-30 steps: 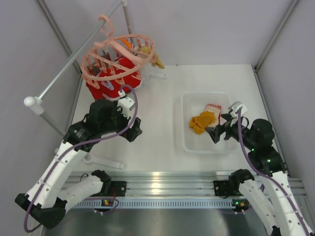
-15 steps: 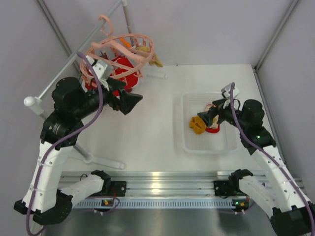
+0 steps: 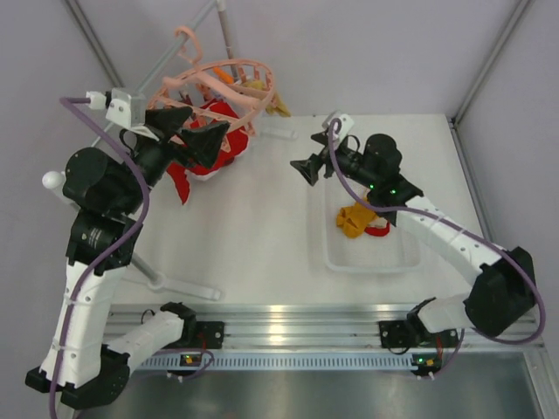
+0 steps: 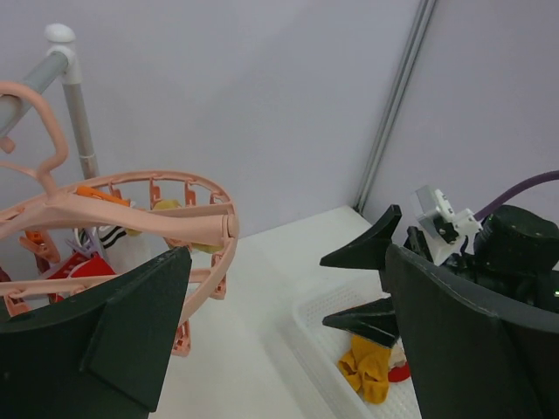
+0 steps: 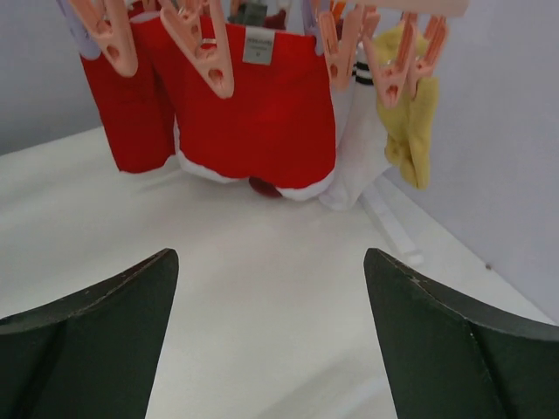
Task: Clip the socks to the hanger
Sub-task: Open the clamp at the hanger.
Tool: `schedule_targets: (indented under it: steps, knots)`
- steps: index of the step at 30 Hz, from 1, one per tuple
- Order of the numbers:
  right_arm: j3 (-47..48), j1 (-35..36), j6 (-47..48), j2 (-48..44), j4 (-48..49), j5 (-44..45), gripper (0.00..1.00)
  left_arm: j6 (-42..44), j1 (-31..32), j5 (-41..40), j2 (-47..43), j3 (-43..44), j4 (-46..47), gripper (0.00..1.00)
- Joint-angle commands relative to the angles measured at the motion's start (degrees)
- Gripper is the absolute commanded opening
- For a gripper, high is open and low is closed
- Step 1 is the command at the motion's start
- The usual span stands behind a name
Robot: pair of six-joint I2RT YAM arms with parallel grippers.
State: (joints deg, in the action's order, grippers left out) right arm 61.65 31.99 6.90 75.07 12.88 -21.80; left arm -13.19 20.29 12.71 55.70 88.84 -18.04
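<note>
The salmon-pink hanger (image 3: 229,77) hangs from the rail at the back left, with red socks (image 3: 212,124) and a mustard sock (image 3: 278,108) clipped to it. My left gripper (image 3: 194,131) is raised beside the hanger's near rim, open and empty. My right gripper (image 3: 313,153) is open and empty above the tray's far-left corner, facing the hanger. The right wrist view shows clipped red socks (image 5: 262,113), a yellow sock (image 5: 410,131) and pegs (image 5: 205,48) ahead. A loose mustard sock (image 3: 354,218) and a red sock (image 3: 377,229) lie in the tray; the left wrist view shows them too (image 4: 371,375).
The white tray (image 3: 332,253) sits right of centre. The grey metal rail (image 3: 113,122) runs diagonally at the back left, and its white stand foot (image 3: 188,288) lies on the table. Grey walls close in the back and sides.
My left gripper has risen up to the hanger's rim. My right gripper has left the tray empty and swung left and away towards the hanger.
</note>
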Motion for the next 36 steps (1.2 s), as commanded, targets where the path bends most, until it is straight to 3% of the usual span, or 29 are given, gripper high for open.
schedule_targets:
  steps: [1,2,11,19,23,36]
  knots:
    - [6.55,2.64,3.91,6.29,12.85,1.85,0.86,0.44,-0.26,-0.58,-2.26,-4.09,9.24,0.98]
    - [8.38,3.08,3.65,9.02,15.04,1.76,0.81,1.14,-0.26,0.12,-3.22,-5.85,10.56,0.98]
    - [16.04,2.29,4.01,18.44,20.77,6.42,0.69,3.52,-0.26,3.28,-5.52,-11.84,14.62,0.95]
    - [21.41,-1.84,3.47,28.20,27.61,0.37,0.84,2.65,-0.26,5.04,-3.15,-12.02,15.93,0.95]
    - [23.34,-2.37,6.81,32.41,30.70,-3.50,0.85,1.06,-0.26,4.87,-1.74,-12.02,16.72,0.95]
    - [35.38,-2.98,4.97,44.19,37.92,-5.00,0.80,1.76,-0.52,3.29,-0.77,-12.37,15.84,0.95]
